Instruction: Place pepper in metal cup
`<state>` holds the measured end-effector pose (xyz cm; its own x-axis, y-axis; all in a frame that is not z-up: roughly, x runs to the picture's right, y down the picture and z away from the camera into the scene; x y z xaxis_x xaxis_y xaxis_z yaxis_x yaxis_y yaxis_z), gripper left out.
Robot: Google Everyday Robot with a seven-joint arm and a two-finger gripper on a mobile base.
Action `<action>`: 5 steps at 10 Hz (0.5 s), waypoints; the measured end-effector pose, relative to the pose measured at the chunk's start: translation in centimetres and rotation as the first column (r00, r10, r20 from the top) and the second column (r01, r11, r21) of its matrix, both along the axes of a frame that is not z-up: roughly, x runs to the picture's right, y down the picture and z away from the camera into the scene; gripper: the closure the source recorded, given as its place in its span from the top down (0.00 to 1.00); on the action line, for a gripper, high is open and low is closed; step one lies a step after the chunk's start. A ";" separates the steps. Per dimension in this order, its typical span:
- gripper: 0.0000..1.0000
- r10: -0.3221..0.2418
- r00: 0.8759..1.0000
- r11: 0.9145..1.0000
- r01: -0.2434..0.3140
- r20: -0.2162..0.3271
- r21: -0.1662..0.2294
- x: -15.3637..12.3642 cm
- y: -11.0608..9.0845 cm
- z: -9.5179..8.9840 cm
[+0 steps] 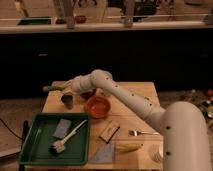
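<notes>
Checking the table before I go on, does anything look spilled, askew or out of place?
Nothing is spilled. The one oddity: the green pepper pokes out past the table's far left corner, by the pincer, not in the metal cup, which stands upright.

Tool: the tool (69, 87) is left of frame centre, above the metal cup (67, 100); its outline blurs into the arm (129, 99).
Pepper: the pepper (52, 88) has its right end lost at the tool; contact cannot be told.
Dark item: the dark item (88, 94) is half covered by the arm; its kind is unclear.
Counter: the lower right corner of the counter (142, 92) is hidden by the robot body (182, 137).
White item: the white item (157, 155) at lower right is partly behind the body.
Robot body: cut off by the bottom edge.
</notes>
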<state>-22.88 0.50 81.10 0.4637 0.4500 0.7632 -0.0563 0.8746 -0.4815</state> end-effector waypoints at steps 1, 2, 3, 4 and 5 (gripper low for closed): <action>0.00 0.008 0.999 1.000 -0.008 0.035 -0.008 -0.2 0.2 0.0; 0.00 0.017 0.998 1.000 -0.016 0.062 -0.014 -0.4 0.3 0.0; 0.00 0.021 0.996 1.000 -0.019 0.091 -0.021 -0.8 0.6 0.0; 0.00 0.024 0.994 0.999 -0.022 0.106 -0.026 -0.9 0.7 0.1; 0.00 0.028 0.993 0.999 -0.024 0.118 -0.032 -0.9 0.9 0.3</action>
<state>-23.82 1.39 81.35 0.3592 0.4848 0.7975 -0.0199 0.8583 -0.5128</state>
